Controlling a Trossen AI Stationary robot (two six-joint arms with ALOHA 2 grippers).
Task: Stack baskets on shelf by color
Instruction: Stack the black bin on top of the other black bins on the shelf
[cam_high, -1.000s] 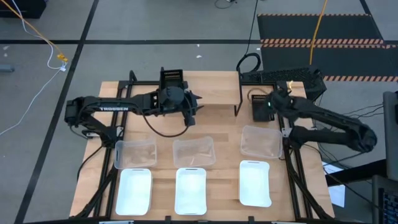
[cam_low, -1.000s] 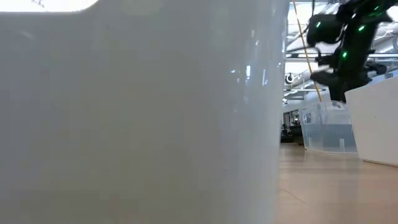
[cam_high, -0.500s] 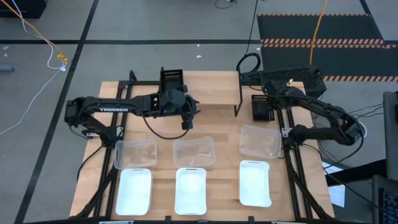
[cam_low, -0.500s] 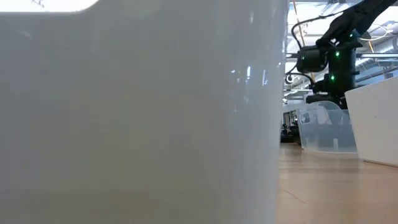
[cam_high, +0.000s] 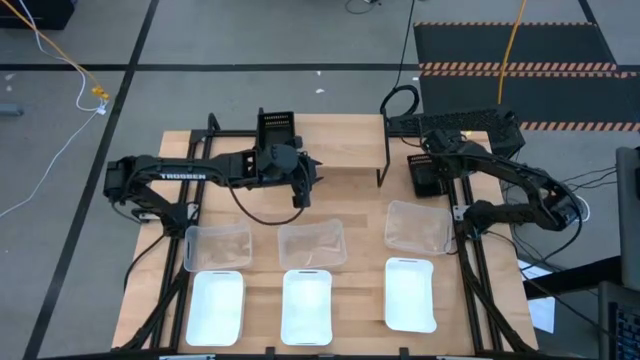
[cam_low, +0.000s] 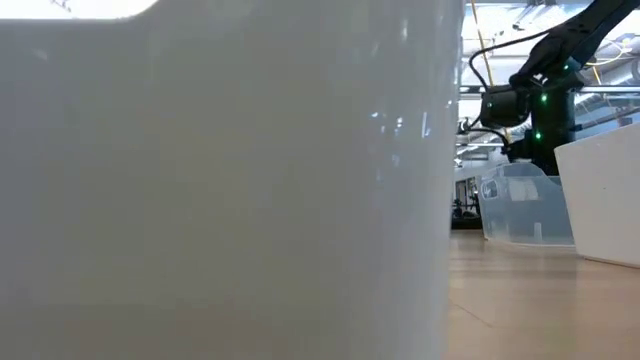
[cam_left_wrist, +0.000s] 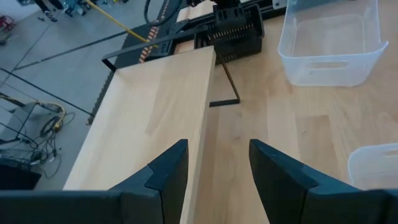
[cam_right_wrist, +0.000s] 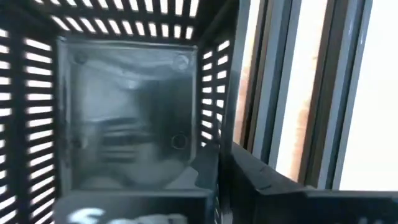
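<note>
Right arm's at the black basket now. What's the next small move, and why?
Probably ease the right tool up, its jaws now closed on the black basket's wall: its wrist view looks straight into that basket, and the basket sits beside the shelf, not on it.

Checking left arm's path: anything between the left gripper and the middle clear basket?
Bare tabletop only. In the high view the left gripper is open, just off the shelf edge, with nothing before the middle clear basket.

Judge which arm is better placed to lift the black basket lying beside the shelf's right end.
Right. The right gripper is closed on that black basket's wall, its wrist view looking straight into it. The left gripper, open and empty, sits near the shelf, farther off.
</note>
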